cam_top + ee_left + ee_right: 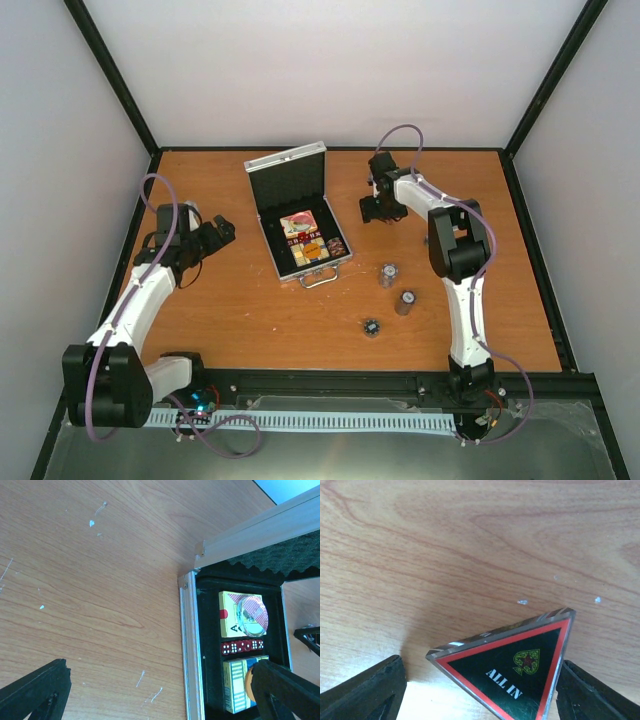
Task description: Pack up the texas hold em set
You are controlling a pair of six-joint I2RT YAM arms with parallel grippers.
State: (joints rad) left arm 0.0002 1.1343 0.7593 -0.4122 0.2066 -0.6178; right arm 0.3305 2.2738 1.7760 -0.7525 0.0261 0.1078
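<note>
The silver case (268, 170) lies open at the back middle, lid up, handle (320, 276) facing me. In the left wrist view its aluminium rim (190, 655) frames a black lining with card decks, red dice (242, 646), a clear disc (252, 615) and an orange disc (248, 680). My left gripper (222, 232) (160, 695) is open and empty, left of the case. My right gripper (378, 212) (480, 680) is open right of the case, its fingers either side of the triangular "ALL IN" button (515, 670); the right finger touches it, the left stands apart. Three dark chip stacks (388, 273) (405, 302) (371, 327) stand front right.
Black frame posts and white walls bound the wooden table (250, 310). A black rail (330, 385) runs along the near edge between the arm bases. The case lid (260, 525) stands up at the far side of the left wrist view.
</note>
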